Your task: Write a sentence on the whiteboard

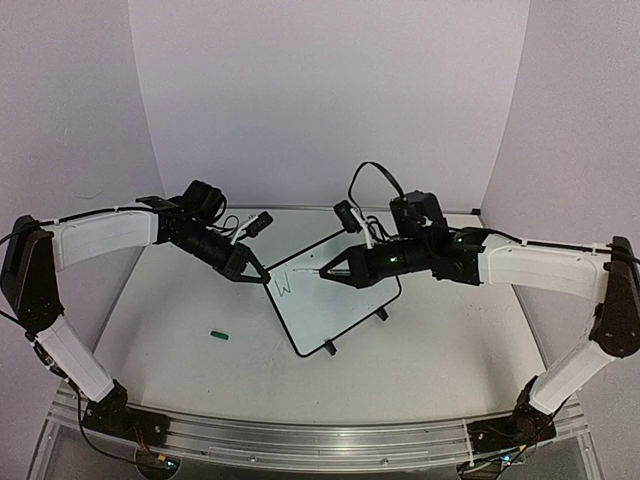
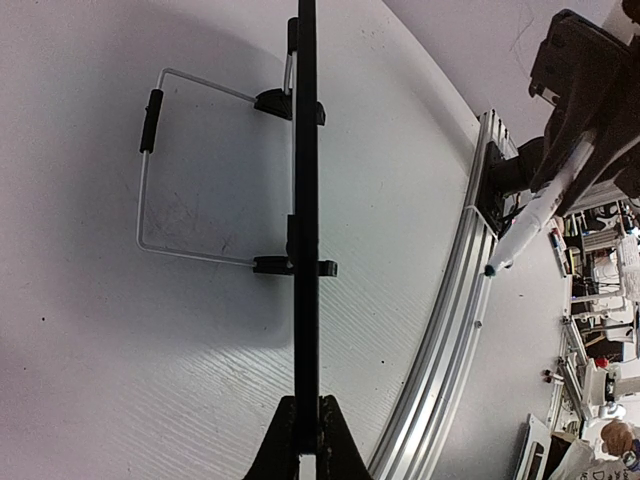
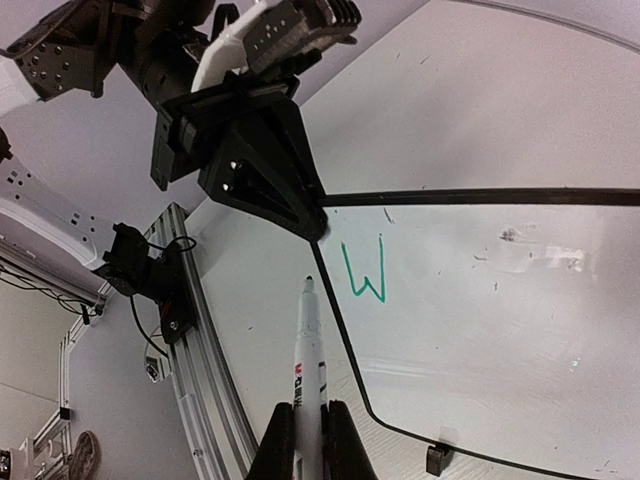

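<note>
The big flat white counter (image 1: 450, 340) is taking up most of the overhead view, with the two white-and-black arms reaching in over it from either side.

The small rectangular whiteboard with the thin black frame and rounded corners (image 1: 335, 300) is sitting around the middle of the counter, turned diagonally. It's resting on its two little black feet (image 1: 329, 348). From the left wrist view you're seeing it edge-on, with a thin bent-wire stand (image 2: 151, 120) sticking out behind it.

The left gripper (image 1: 258, 272) is pinching the board's frame at the far-left corner, with its fingers pressed together on the edge. The right gripper (image 1: 330, 270) is hovering in front of the board's middle, and it's squeezing a slim white marker (image 3: 308, 350) between its fingers. The marker is pointing toward the left gripper.

The marker's tip is sitting just beside the frame near that pinched corner. I honestly can't tell whether it's touching anything.

A green handwritten "W" (image 3: 362, 272) is showing on the white surface right by that corner, close to the marker tip. The rest of the board is just looking faintly smudged.

A tiny green cap-looking piece (image 1: 220, 334) is lying on the counter well apart from the board, off to the left side.
</note>
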`<state>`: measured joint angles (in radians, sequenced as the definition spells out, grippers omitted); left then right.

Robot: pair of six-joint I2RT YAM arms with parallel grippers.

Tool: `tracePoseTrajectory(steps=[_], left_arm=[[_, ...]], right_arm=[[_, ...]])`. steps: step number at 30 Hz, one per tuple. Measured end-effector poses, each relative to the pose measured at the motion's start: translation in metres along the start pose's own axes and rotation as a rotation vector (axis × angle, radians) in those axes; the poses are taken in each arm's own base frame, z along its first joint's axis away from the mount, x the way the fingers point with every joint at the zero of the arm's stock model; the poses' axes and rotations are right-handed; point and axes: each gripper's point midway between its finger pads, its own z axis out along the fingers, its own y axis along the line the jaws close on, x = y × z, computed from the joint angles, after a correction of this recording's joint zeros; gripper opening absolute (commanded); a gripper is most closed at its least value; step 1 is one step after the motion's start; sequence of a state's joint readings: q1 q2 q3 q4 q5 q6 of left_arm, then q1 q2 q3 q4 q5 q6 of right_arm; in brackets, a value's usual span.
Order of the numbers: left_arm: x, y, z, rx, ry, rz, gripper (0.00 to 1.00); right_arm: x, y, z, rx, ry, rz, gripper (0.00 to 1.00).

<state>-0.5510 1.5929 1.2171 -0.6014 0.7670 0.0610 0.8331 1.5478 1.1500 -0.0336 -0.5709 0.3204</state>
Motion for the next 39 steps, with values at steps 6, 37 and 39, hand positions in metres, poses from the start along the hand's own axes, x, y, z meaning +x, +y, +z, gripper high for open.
tracePoseTrajectory(steps=[6,37,39], left_arm=[[0.0,0.0,0.0,0.0,0.0,0.0,0.0],[0.0,0.0,0.0,-0.001,0.001,0.001,0.0],[0.0,0.0,0.0,-0.002,0.001,0.001,0.0]], right_arm=[[0.015,-0.009,0.007,-0.023,0.039,0.024,0.0],[0.022,-0.05,0.033,0.037,0.066,0.091,0.0],[0.021,-0.049,0.033,0.036,0.064,0.09,0.0]])
